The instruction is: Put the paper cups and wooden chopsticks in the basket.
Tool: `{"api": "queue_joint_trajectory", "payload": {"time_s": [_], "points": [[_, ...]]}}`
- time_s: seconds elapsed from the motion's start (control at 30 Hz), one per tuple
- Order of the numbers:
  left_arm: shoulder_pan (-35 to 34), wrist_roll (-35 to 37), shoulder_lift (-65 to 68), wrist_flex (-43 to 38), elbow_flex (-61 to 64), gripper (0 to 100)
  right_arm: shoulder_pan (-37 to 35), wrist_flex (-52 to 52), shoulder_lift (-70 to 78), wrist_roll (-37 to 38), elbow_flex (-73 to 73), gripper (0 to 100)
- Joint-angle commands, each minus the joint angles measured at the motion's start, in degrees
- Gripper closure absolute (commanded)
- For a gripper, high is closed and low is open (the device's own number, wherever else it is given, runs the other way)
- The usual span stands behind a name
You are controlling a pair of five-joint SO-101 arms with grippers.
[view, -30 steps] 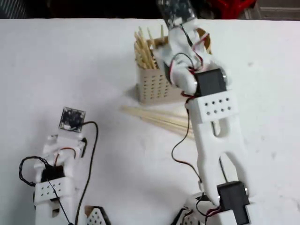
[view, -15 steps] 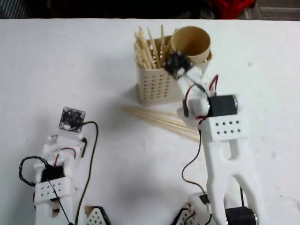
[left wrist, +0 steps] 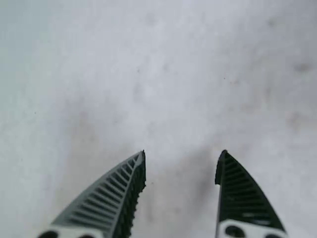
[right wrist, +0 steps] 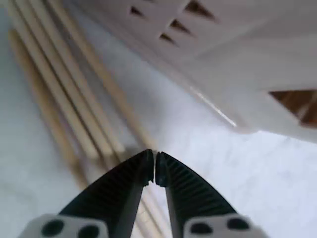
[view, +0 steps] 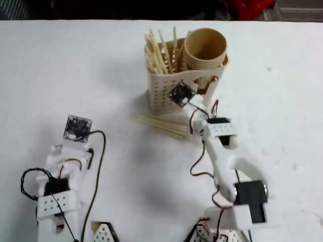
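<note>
1. Overhead, in the high view, the paper cups (view: 204, 48) sit stacked in the basket (view: 164, 96) beside upright chopsticks (view: 159, 53). Loose chopsticks (view: 156, 124) lie on the table (view: 75, 65) just in front.
2. Left wrist view: left gripper (left wrist: 181, 158) above the table, fingers spread.
3. Right wrist view: right gripper (right wrist: 154, 166) over the loose chopsticks, near the basket wall, with its fingers pressed together and nothing between them.

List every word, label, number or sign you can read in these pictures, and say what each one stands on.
None can be read.
The basket, the paper cups, the chopsticks and the table carry no print that shows.
The camera board on the left arm: any marking is too small to read.
</note>
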Motion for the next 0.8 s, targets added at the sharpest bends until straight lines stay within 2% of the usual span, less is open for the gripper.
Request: {"api": "queue_joint_trajectory", "payload": {"time_s": [0.0, 0.33, 0.77], "points": [[-0.22, 0.26, -0.66, -1.23, -0.26, 77, 1.8, -7.78, 2.33, 0.44, -0.26, 97.8], [-0.22, 0.26, -0.66, -1.23, -0.26, 77, 1.98, -9.27, 2.86, 0.26, 0.09, 97.9], [-0.22, 0.26, -0.66, -1.23, -0.26, 77, 7.34, -11.47, -1.71, -10.02, 0.18, 98.2]]}}
